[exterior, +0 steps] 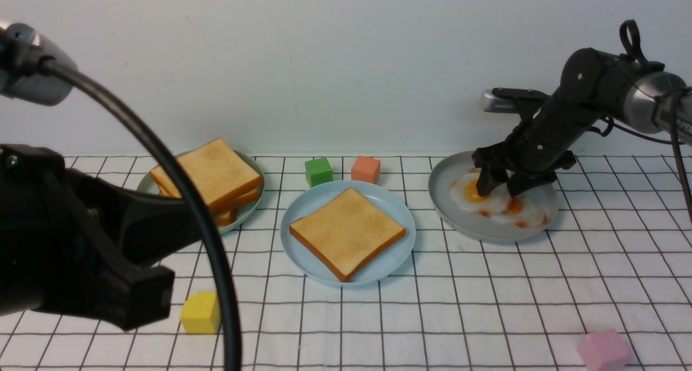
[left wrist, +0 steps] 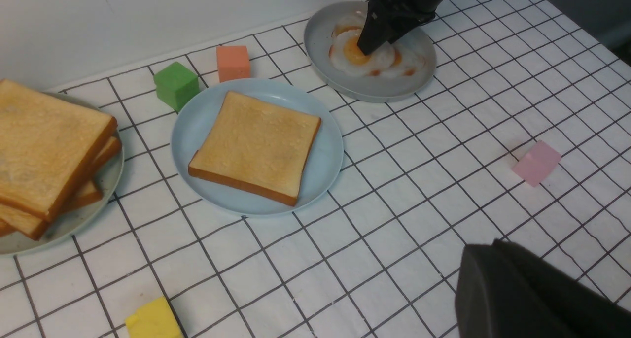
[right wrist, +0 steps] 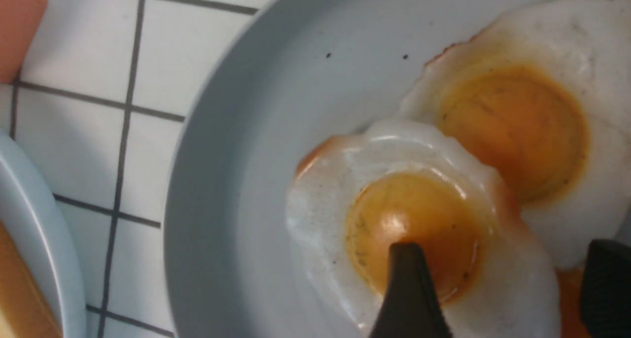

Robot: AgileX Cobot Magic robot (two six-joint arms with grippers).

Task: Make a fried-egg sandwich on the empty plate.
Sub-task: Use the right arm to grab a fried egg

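A: Where does the light-blue plate (exterior: 320, 199) sit?

B: In the middle of the checked cloth (exterior: 486, 295), between the two other plates; one toast slice (exterior: 347, 231) lies flat on it, a corner pointing toward the robot; the slice's top face is bare.

A: And the rest of the bread?

B: A toast stack (exterior: 208, 173) on the greenish-grey plate (left wrist: 84, 215), on the robot's left; the slices lie skewed, their edges jutting past one another.

A: The eggs?

B: Overlapping fried eggs (exterior: 521, 213) on the grey plate (exterior: 443, 190), on the robot's right; the top fried egg (right wrist: 409, 229) lies partly over another.

A: How does the right gripper (exterior: 497, 192) stand?

B: Low over the grey plate, jaws spread; in the right wrist view one fingertip (right wrist: 409, 288) stands over the yolk of the top fried egg, the other out past its white edge; whether either touches the egg I cannot tell; nothing is pinched.

A: The left gripper (left wrist: 522, 288)?

B: At the near left, well apart from every plate; only a dark part of it shows in the left wrist view; its jaws are pressed together.

A: Any loose things?

B: A green cube (exterior: 318, 171) and a salmon cube (exterior: 365, 169) side by side just behind the light-blue plate; a yellow cube (exterior: 200, 312) at the near left; a pink cube (exterior: 604, 350) at the near right.
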